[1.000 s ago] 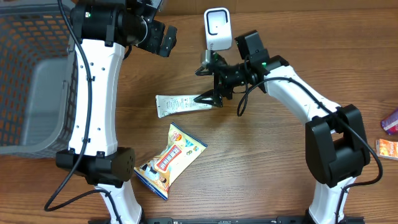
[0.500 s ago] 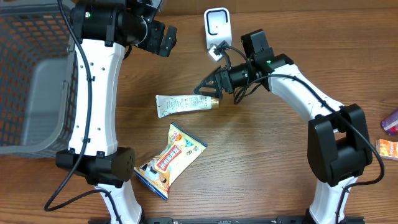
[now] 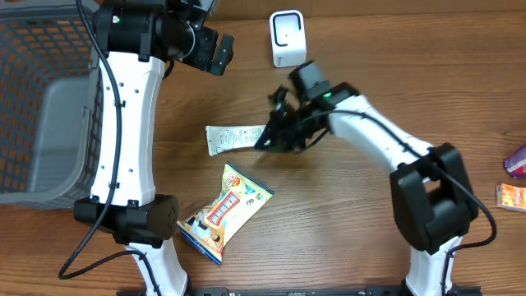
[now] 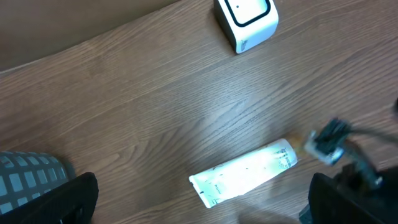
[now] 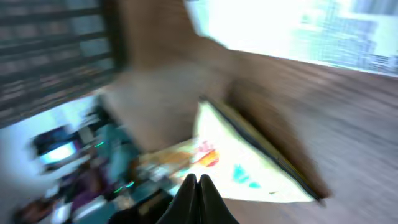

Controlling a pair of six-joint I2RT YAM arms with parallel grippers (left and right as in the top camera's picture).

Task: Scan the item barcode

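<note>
My right end effector [image 3: 263,142] was pinched shut at the cap end of the tube [image 3: 237,137], seemingly gripping nothing (wrist view blurred). The tube lay on the bench [image 3: 345,230], apart from the scanner [image 3: 287,37], unscanned. My left end effector [image 3: 212,51] gaped wide.

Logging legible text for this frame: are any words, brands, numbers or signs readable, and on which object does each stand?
No text here can be quoted.
white tube: print on its body, too small to read.
snack bag: coloured print, too small and blurred to read.
scanner: no lettering visible, only a dark-outlined window.
orange packet and purple item at the table edge: cut off, unreadable.
</note>
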